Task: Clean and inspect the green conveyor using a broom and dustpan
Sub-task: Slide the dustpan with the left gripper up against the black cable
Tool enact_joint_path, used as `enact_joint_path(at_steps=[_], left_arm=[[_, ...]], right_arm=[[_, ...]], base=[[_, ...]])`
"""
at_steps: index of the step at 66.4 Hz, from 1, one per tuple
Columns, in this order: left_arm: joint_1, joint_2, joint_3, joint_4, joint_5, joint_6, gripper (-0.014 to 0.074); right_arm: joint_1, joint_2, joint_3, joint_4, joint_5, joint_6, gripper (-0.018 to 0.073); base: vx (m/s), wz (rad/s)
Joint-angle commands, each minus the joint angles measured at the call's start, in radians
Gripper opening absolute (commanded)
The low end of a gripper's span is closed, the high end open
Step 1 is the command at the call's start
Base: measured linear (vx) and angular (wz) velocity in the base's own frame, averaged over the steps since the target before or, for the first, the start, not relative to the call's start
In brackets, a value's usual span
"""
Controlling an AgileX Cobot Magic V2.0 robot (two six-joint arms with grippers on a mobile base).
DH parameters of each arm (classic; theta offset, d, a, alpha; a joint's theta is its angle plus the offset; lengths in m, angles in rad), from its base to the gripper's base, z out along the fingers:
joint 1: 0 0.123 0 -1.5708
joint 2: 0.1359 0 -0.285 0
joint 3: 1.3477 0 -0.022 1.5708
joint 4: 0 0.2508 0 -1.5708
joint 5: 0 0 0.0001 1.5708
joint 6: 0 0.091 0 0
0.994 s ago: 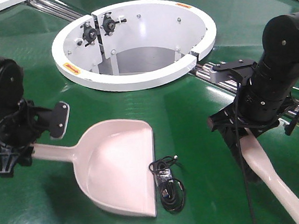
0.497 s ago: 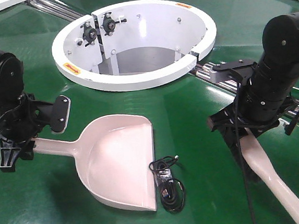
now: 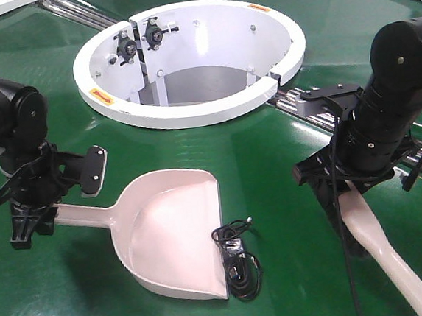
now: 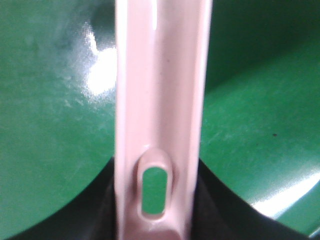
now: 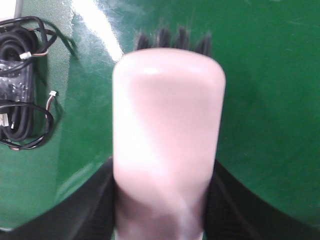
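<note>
The pale pink dustpan lies on the green conveyor, its open flat edge facing right. My left gripper is shut on the dustpan's handle; the left wrist view shows the handle with its slot hole between the jaws. My right gripper is shut on the pink broom, whose handle runs to the lower right. In the right wrist view the broom's back fills the middle, with dark bristles at its tip. A black coiled cable lies just right of the dustpan's edge.
A white ring housing with a central opening stands at the back. Metal roller rails run under it toward the right arm. The cable also shows at the left of the right wrist view.
My left gripper has moved right and slightly down with the dustpan, bringing its open edge closer to the black cable. The right arm and broom have not moved.
</note>
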Motion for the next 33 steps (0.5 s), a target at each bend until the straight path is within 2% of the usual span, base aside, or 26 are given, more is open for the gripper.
enact_joint_path(at_steps=[1,33], left_arm=[[-0.021,-0.041,-0.020,-0.032,0.030,-0.003,-0.0024],[-0.039,-0.037,-0.020,-0.050,0.029,-0.003,-0.0024]], right_arm=[[-0.001,-0.048,-0.028,0.000,0.055,-0.010,-0.0006],[-0.001,-0.048,-0.028,0.000,0.052,-0.010,-0.0006]], base=[[0.00,0.00],[0.00,0.00]])
